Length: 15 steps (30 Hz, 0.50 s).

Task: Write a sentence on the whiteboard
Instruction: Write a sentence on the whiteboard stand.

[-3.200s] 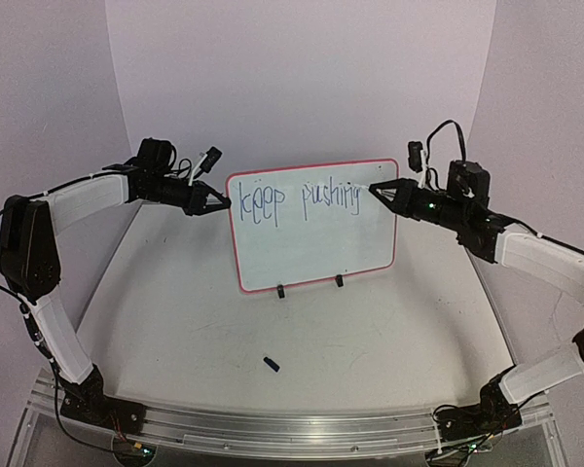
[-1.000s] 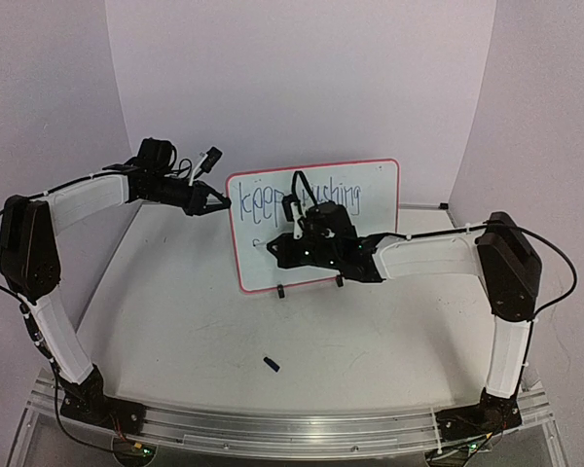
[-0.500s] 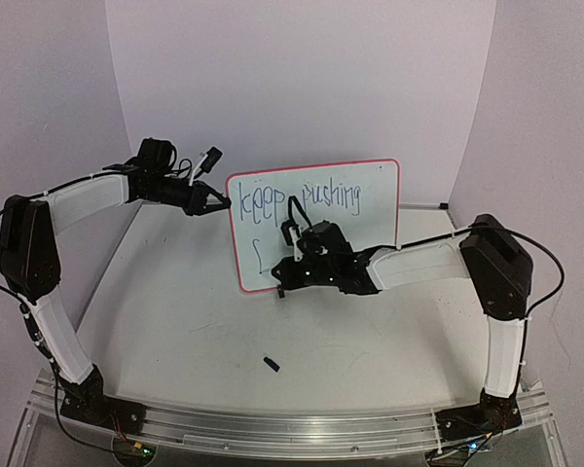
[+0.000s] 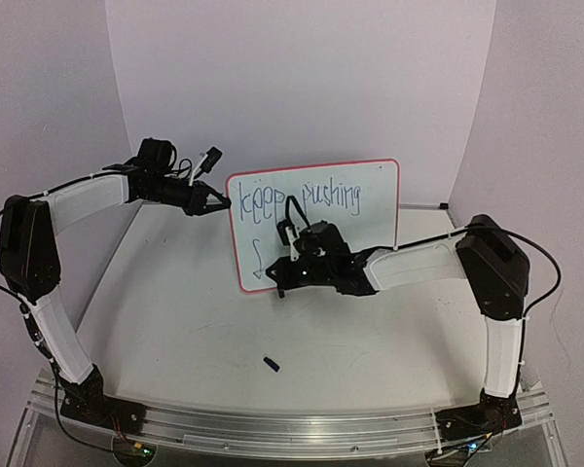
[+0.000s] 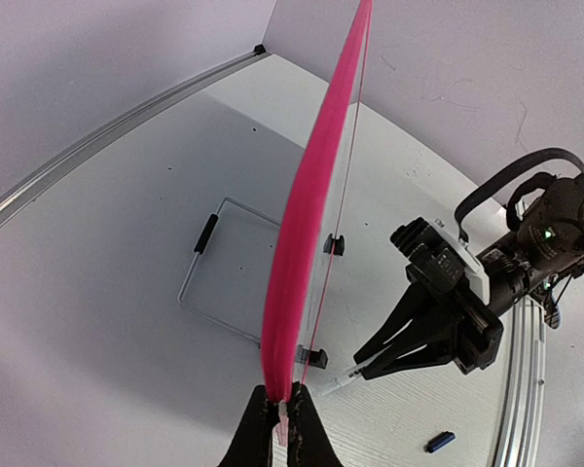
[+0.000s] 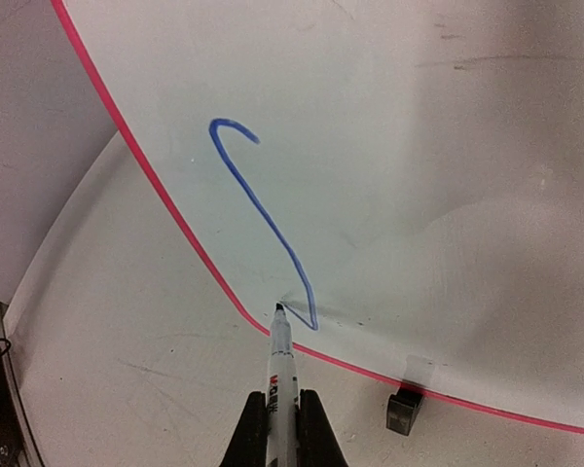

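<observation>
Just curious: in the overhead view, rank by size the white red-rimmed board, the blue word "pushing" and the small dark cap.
1. White red-rimmed board
2. Blue handwritten word "pushing"
3. Small dark cap, smallest despite lying nearer the camera

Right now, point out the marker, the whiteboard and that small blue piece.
marker (image 6: 280, 365), right wrist view, barrel
whiteboard (image 4: 375, 219), top view, bare face
small blue piece (image 4: 271, 363), top view, middle

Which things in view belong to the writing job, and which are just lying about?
Job: whiteboard; sentence; marker; left gripper, shut on the whiteboard's rim; right gripper, shut on the marker.
Lying about: small dark blue cap, apparently the marker's.
</observation>
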Available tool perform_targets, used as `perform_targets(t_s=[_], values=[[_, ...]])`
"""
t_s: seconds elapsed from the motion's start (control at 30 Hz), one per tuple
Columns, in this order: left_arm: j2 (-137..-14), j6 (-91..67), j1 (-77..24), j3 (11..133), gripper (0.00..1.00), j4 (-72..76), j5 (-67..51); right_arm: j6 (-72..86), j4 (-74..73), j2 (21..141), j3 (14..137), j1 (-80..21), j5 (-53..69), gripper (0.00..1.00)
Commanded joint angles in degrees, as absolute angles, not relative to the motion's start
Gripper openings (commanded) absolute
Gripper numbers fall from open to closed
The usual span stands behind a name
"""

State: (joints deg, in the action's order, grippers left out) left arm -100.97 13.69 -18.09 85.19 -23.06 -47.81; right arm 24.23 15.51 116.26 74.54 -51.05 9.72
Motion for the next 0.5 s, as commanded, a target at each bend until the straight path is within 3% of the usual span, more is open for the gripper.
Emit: perform_targets(t_s=[0.0, 0.47], values=[[-100.19, 14.85, -19.25, 86.13, 0.00, -27.69, -46.67, 25.16, 20.61, 109.76, 72.72, -51.06, 10.43, 0.00], [-100.29, 14.79, -19.31, 86.13, 0.00, -27.70, -46.68, 24.47, 18.11, 113.15, 75.66, -51.05, 6.26, 0.00]])
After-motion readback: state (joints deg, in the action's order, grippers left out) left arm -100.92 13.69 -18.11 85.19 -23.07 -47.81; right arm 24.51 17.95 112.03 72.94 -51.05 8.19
